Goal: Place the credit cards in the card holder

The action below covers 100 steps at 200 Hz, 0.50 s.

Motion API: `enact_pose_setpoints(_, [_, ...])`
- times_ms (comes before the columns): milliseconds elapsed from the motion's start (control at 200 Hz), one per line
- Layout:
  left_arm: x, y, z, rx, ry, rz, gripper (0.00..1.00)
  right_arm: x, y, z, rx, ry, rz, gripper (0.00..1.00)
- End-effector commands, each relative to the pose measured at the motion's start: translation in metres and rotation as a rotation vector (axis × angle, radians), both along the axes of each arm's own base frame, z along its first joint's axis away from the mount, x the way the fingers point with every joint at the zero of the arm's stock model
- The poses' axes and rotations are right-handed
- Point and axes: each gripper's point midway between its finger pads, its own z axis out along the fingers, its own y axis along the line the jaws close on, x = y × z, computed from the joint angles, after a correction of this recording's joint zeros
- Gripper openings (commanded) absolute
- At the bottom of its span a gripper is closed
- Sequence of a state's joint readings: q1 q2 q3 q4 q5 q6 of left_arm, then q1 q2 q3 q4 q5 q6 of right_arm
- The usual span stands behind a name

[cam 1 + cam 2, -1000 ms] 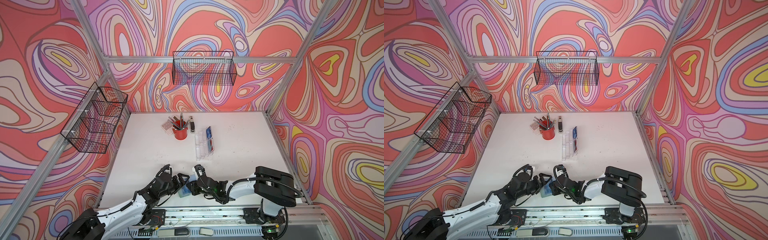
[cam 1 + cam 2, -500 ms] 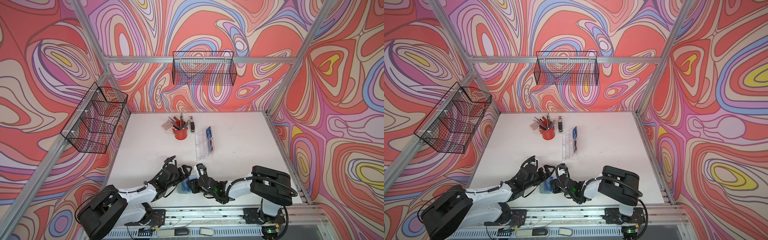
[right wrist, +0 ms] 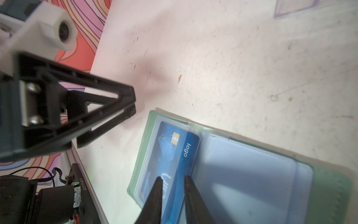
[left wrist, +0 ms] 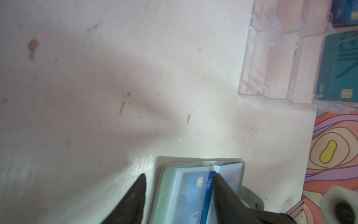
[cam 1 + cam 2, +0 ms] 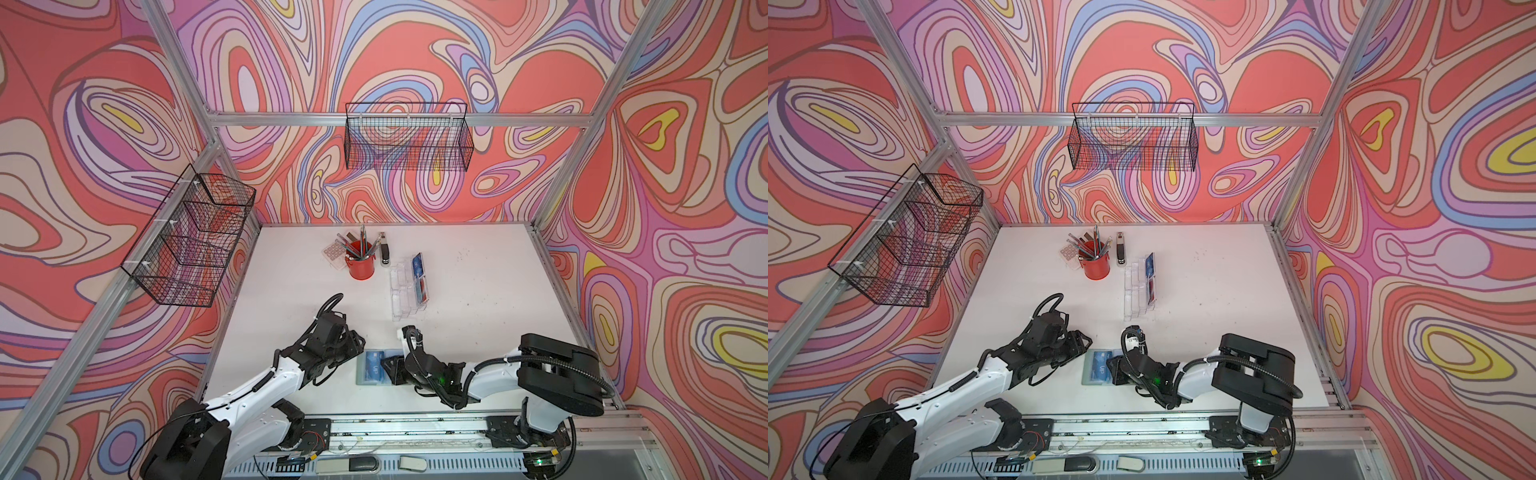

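On the table (image 5: pixel 291 291), near middle, seemingly seating blue credit card (image 3: pixel 172 155) in open card holder (image 3: pixel 329 194), right gripper (image 3: pixel 172 177) slightly parted atop it, left gripper (image 3: pixel 134 103) parted, empty, just left; next, probably: nudge flush, holder kept still.

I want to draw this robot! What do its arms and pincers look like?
The left arm and right arm have white shells, black joints and looping black cables. The left pincer and right pincer are black, with two pointed fingers each.
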<state>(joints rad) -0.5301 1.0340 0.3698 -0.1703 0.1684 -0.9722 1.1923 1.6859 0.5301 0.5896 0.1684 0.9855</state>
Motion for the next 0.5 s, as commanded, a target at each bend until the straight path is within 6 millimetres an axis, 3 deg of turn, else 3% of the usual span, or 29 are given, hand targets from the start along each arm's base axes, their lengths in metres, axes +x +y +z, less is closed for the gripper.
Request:
enact_pose_setpoints(0, [-0.035, 0.024, -0.027, 0.112, 0.149, -0.001, 0.14, -0.001, 0.003, -0.004, 0.004, 0.024, -0.001, 0.21])
enact_pose_setpoints(65, [-0.038, 0.028, -0.028, 0.127, 0.158, 0.001, 0.12, 0.0, 0.005, -0.007, -0.008, 0.029, -0.003, 0.21])
enact_pose_setpoints(245, [-0.044, 0.015, -0.039, 0.001, 0.141, -0.001, 0.03, 0.003, 0.014, -0.01, -0.02, 0.038, -0.004, 0.2])
enact_pose_setpoints(270, [-0.045, 0.013, -0.04, -0.013, 0.139, -0.002, 0.03, 0.003, 0.012, -0.021, -0.047, 0.047, -0.006, 0.2])
enact_pose_setpoints(496, [-0.05, 0.002, -0.044, -0.086, 0.149, -0.032, 0.0, 0.007, 0.004, -0.019, -0.082, 0.038, -0.037, 0.25])
